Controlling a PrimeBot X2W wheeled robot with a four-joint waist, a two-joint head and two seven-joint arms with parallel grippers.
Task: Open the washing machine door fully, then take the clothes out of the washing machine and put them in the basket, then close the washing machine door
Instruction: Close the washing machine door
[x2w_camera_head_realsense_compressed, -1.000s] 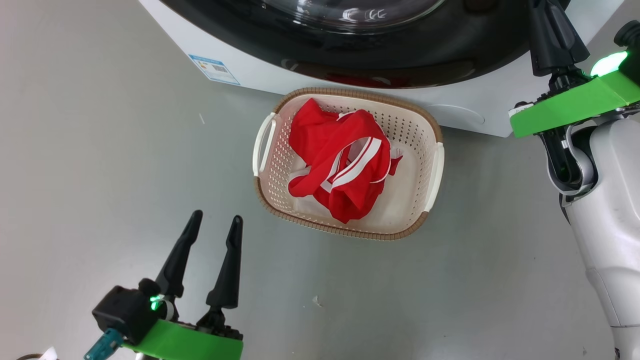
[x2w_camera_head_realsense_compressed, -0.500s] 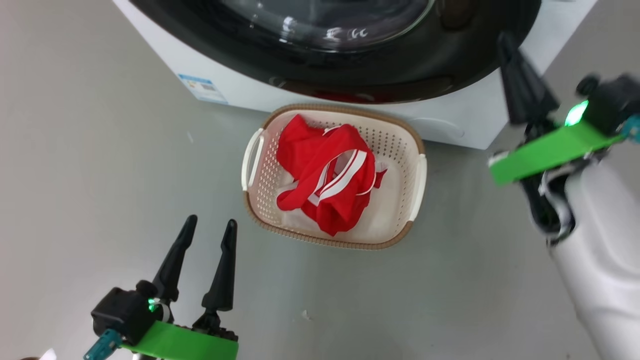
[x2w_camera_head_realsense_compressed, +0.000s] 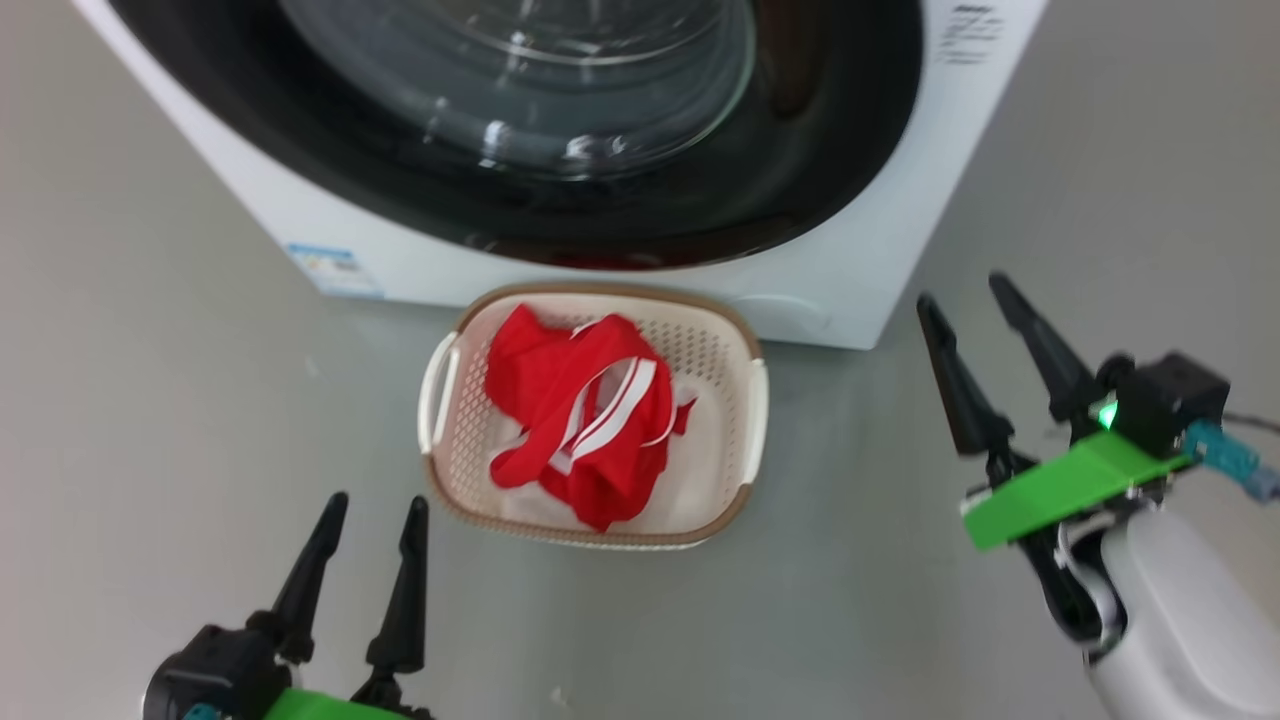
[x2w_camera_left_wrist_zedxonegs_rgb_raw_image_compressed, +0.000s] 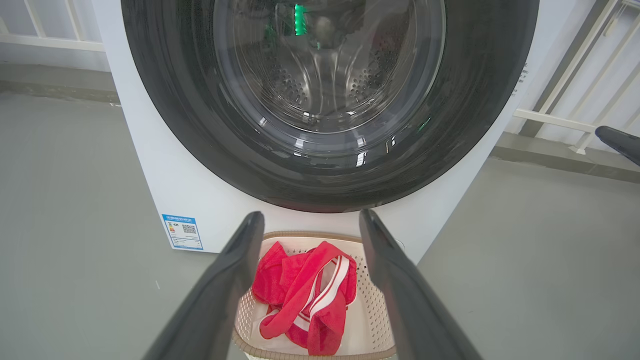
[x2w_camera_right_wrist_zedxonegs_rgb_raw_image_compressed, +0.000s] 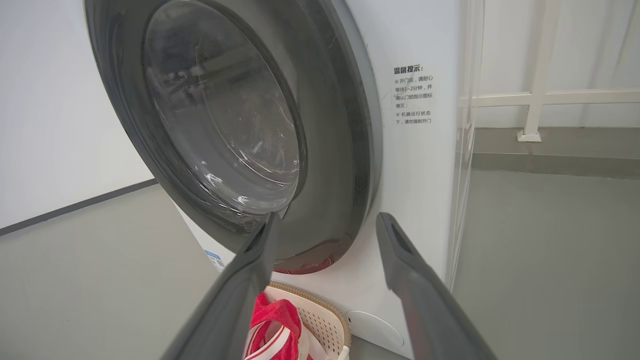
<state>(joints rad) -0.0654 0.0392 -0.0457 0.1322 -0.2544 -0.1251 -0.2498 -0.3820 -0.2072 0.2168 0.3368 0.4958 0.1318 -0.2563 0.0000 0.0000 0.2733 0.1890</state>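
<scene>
The washing machine (x2w_camera_head_realsense_compressed: 860, 250) stands at the top, and its black-rimmed door (x2w_camera_head_realsense_compressed: 800, 150) lies flat against its front. On the floor just before it sits the cream basket (x2w_camera_head_realsense_compressed: 720, 440), holding the red clothes (x2w_camera_head_realsense_compressed: 570, 420) with white stripes. My left gripper (x2w_camera_head_realsense_compressed: 377, 500) is open and empty at the lower left, short of the basket. My right gripper (x2w_camera_head_realsense_compressed: 960, 288) is open and empty to the right of the basket, clear of the machine. The left wrist view looks between the open left gripper (x2w_camera_left_wrist_zedxonegs_rgb_raw_image_compressed: 310, 214) at the door (x2w_camera_left_wrist_zedxonegs_rgb_raw_image_compressed: 325, 65) and the clothes (x2w_camera_left_wrist_zedxonegs_rgb_raw_image_compressed: 305, 295). The right gripper (x2w_camera_right_wrist_zedxonegs_rgb_raw_image_compressed: 329, 217) points at the door's rim (x2w_camera_right_wrist_zedxonegs_rgb_raw_image_compressed: 350, 150).
Grey floor surrounds the basket on the left, front and right. A blue label (x2w_camera_head_realsense_compressed: 335, 268) marks the machine's lower left corner. A white railing (x2w_camera_left_wrist_zedxonegs_rgb_raw_image_compressed: 565, 120) and wall stand behind the machine to the right. Printed text (x2w_camera_right_wrist_zedxonegs_rgb_raw_image_compressed: 414, 95) is on the machine's front.
The right gripper has gone from shut to open and dropped from the door's right edge to beside the machine. The head camera shifted, showing more of the door. Left gripper unchanged.
</scene>
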